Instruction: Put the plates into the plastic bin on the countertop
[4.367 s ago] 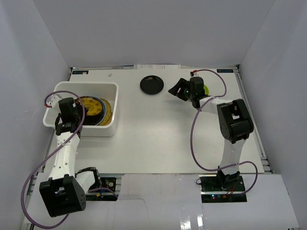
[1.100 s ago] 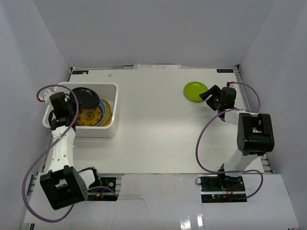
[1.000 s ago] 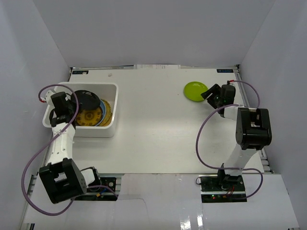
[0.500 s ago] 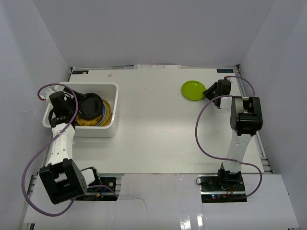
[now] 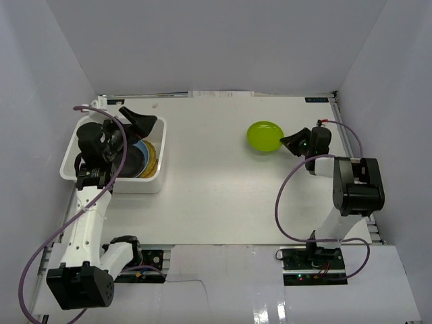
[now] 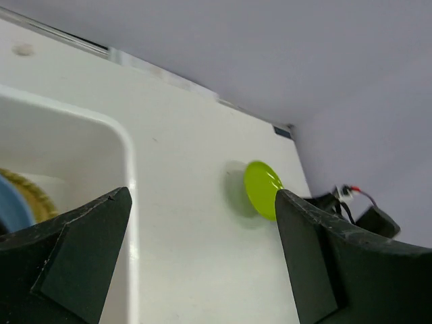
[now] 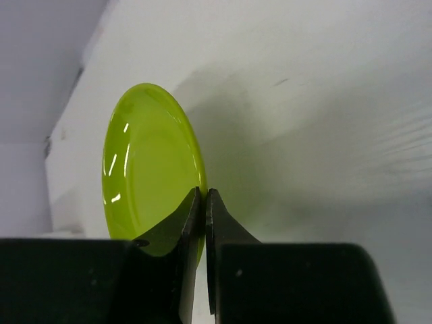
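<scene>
No legible text anywhere: a small dark label (image 5: 113, 102) at each far corner of the countertop (image 5: 216, 196), print too small to read.

The left claw (image 6: 202, 196) gapes wide above the bin (image 6: 127, 155) rim. Edges of a yellow plate (image 6: 37, 192) and a blue plate (image 6: 9, 209) show inside. Toward the tabletop's (image 6: 196, 128) far right corner, a green plate (image 6: 262, 189) stands tilted, perhaps held.

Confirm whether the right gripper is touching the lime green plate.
Touching. The right wrist view shows the right gripper closed on the rim of the lime green plate.
</scene>
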`<state>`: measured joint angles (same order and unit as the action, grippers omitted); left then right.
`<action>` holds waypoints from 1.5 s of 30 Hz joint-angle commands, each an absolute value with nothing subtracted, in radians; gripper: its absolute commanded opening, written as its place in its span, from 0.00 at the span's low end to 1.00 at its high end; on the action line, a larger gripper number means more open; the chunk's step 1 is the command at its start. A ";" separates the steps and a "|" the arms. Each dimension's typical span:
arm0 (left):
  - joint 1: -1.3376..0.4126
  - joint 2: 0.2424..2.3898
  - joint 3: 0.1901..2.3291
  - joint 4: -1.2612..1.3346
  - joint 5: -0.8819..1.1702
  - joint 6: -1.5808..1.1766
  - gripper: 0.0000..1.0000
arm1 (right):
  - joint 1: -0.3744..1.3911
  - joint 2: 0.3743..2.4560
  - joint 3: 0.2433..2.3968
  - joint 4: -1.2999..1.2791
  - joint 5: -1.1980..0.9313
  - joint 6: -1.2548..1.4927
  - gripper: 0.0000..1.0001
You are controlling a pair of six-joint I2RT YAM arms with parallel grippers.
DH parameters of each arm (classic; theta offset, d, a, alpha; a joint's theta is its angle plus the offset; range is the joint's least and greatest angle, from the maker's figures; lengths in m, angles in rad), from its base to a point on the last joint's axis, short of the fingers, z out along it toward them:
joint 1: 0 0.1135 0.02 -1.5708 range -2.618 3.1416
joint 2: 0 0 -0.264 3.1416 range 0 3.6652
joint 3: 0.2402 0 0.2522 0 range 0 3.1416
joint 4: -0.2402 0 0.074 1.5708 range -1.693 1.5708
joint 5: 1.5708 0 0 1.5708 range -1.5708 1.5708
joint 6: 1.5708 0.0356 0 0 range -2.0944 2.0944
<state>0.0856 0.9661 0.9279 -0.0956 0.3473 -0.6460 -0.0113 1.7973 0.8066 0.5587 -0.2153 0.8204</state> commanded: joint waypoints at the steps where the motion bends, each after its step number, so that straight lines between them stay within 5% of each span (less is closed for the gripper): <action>1: 0.031 0.971 0.968 -0.090 0.584 -0.664 0.98 | 0.043 1.619 0.724 0.750 -0.391 0.896 0.08; 19: -0.435 0.992 0.827 -0.186 0.448 -0.707 0.90 | 0.482 1.163 0.598 0.643 -0.405 0.904 0.08; 22: -0.479 1.009 0.828 -0.178 0.428 -0.709 0.73 | 0.494 1.155 0.600 0.635 -0.410 0.899 0.08; 23: -0.486 1.017 0.831 -0.175 0.420 -0.710 0.63 | 0.495 1.152 0.600 0.635 -0.411 0.896 0.08; 24: -0.500 1.022 0.833 -0.172 0.408 -0.709 0.40 | 0.495 1.152 0.597 0.635 -0.410 0.896 0.08; 27: -0.502 1.029 0.842 -0.170 0.364 -0.703 0.22 | 0.497 1.161 0.594 0.635 -0.414 0.885 0.09; 29: -0.502 1.032 0.848 -0.170 0.327 -0.696 0.20 | 0.495 1.170 0.592 0.634 -0.425 0.877 0.15; 33: -0.502 1.029 0.856 -0.179 0.207 -0.678 0.13 | 0.495 1.172 0.575 0.632 -0.422 0.847 0.57; 36: -0.500 1.029 0.897 -0.222 0.057 -0.663 0.04 | 0.497 1.163 0.580 0.608 -0.425 0.812 0.66; 41: -0.453 0.994 0.963 -0.284 -0.156 -0.657 0.04 | 0.494 1.120 0.597 0.532 -0.396 0.740 0.67; 45: -0.255 0.948 1.002 -0.313 -0.187 -0.653 0.04 | 0.494 1.085 0.580 0.492 -0.370 0.696 0.67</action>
